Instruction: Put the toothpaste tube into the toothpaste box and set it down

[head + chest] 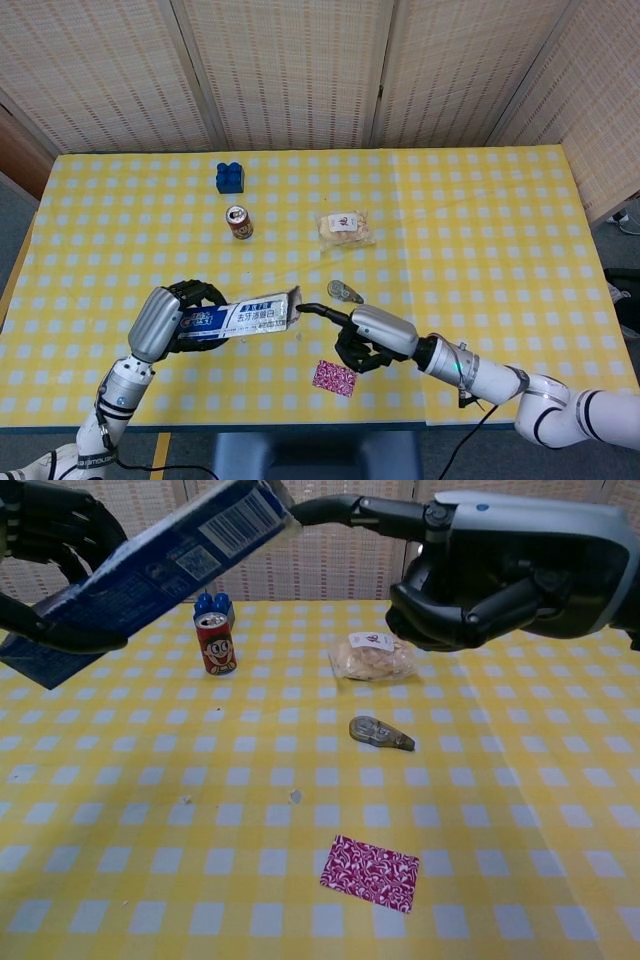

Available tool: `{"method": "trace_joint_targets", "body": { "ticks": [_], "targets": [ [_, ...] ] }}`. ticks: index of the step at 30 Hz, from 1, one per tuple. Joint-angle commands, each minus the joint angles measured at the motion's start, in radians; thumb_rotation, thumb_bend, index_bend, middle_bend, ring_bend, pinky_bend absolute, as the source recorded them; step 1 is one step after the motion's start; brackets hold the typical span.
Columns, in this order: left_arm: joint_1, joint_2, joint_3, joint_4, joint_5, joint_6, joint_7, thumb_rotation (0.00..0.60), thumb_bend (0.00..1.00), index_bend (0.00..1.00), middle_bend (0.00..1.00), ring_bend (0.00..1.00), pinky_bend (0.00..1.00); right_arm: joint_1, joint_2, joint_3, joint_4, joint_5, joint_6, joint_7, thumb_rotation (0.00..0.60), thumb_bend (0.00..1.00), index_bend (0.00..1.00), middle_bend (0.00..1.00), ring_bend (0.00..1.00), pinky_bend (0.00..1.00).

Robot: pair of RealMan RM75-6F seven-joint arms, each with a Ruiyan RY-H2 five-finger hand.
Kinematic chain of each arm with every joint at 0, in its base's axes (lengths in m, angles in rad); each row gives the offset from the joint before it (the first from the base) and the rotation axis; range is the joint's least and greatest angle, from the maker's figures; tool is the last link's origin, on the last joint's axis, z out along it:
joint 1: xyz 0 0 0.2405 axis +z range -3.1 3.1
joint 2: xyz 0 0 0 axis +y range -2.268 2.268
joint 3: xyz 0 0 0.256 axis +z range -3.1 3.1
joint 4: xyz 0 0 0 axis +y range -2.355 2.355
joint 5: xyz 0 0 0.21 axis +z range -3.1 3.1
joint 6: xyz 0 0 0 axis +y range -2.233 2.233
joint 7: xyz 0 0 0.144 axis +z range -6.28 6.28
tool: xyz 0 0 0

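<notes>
The blue and white toothpaste box hangs above the table's front left, nearly level, with my left hand wrapped around its left half. Its open flap end points right. My right hand is just right of that end, one finger stretched out to the flap and the rest curled in on nothing. In the chest view the box slants up to the right, the left hand grips it, and the right hand reaches its finger to the box end. No toothpaste tube shows in either view.
On the yellow checked tablecloth stand a blue toy block and a small drink can behind the box. A snack bag, a correction tape dispenser and a magenta packet lie near the right hand.
</notes>
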Motion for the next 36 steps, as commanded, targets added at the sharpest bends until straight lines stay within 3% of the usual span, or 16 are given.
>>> {"method": "trace_joint_targets", "body": {
  "ticks": [1,6,9,14,18,24,36],
  "targets": [
    [0.005,0.008,-0.003,0.011,-0.010,0.003,-0.009,0.600,0.33,0.58,0.65,0.50,0.58,-0.045,0.014,-0.003,0.007,0.015,0.065,-0.038,0.600,0.79,0.00,0.85,0.84,1.00],
    [0.017,0.012,0.009,0.051,-0.021,0.001,-0.026,0.600,0.33,0.58,0.65,0.50,0.58,-0.092,0.049,-0.016,0.013,0.021,0.117,-0.096,0.600,0.79,0.00,0.69,0.77,0.94],
    [0.027,0.003,0.024,0.087,-0.030,-0.004,-0.048,0.600,0.33,0.58,0.65,0.50,0.58,-0.129,0.079,-0.028,0.011,0.037,0.132,-0.174,0.600,0.75,0.00,0.52,0.60,0.77],
    [0.041,-0.035,0.062,0.190,-0.040,-0.031,-0.069,0.600,0.33,0.58,0.65,0.50,0.58,-0.183,0.162,-0.066,-0.031,0.097,0.084,-0.307,0.600,0.56,0.00,0.23,0.28,0.40],
    [0.049,-0.078,0.092,0.279,-0.038,-0.054,-0.071,0.600,0.32,0.58,0.65,0.50,0.58,-0.238,0.203,-0.081,-0.047,0.170,0.060,-0.432,0.600,0.54,0.00,0.12,0.16,0.27],
    [0.053,-0.155,0.119,0.411,-0.037,-0.081,-0.104,0.600,0.32,0.58,0.65,0.50,0.58,-0.321,0.205,-0.096,-0.040,0.225,0.067,-0.570,0.600,0.54,0.00,0.03,0.09,0.21],
    [0.047,-0.303,0.148,0.644,-0.024,-0.122,-0.112,0.600,0.32,0.58,0.65,0.47,0.57,-0.362,0.234,-0.100,-0.050,0.200,0.047,-0.571,0.600,0.54,0.00,0.03,0.09,0.21]
  ]
}}
